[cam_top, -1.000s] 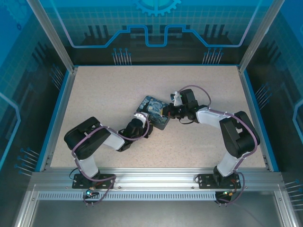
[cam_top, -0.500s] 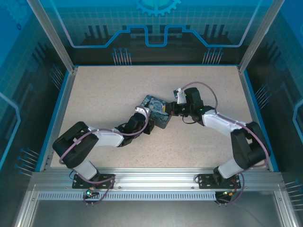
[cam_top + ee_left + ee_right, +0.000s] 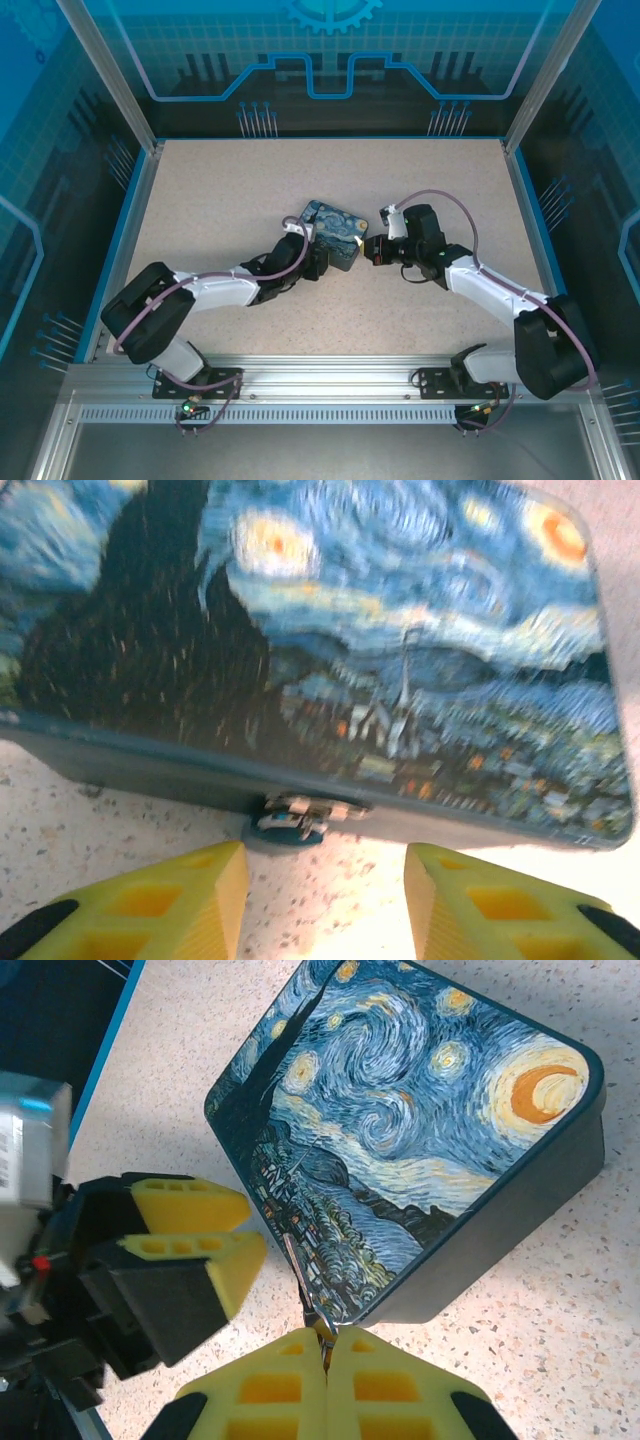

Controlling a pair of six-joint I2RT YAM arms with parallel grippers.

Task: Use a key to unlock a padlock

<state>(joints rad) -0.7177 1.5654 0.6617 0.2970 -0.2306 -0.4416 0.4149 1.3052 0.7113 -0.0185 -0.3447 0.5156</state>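
Clamped tight on the key (image 3: pixel 312 1300) with the right gripper (image 3: pixel 327 1335), just beside a corner of the tin (image 3: pixel 400 1130). Spread wide with the left gripper (image 3: pixel 325 865), facing the padlock (image 3: pixel 295 818) low on the tin's front wall, without touching it. Seen from above, set near the middle of a pale speckled table (image 3: pixel 220 190), within blue-lit glass walls (image 3: pixel 320 60). Against half a second ago: drawn back rightward with the right gripper, raised a little with the left gripper (image 3: pixel 215 290).

A starry-night tin (image 3: pixel 333 232) (lid shut) lies near the middle of the speckled table (image 3: pixel 230 180).
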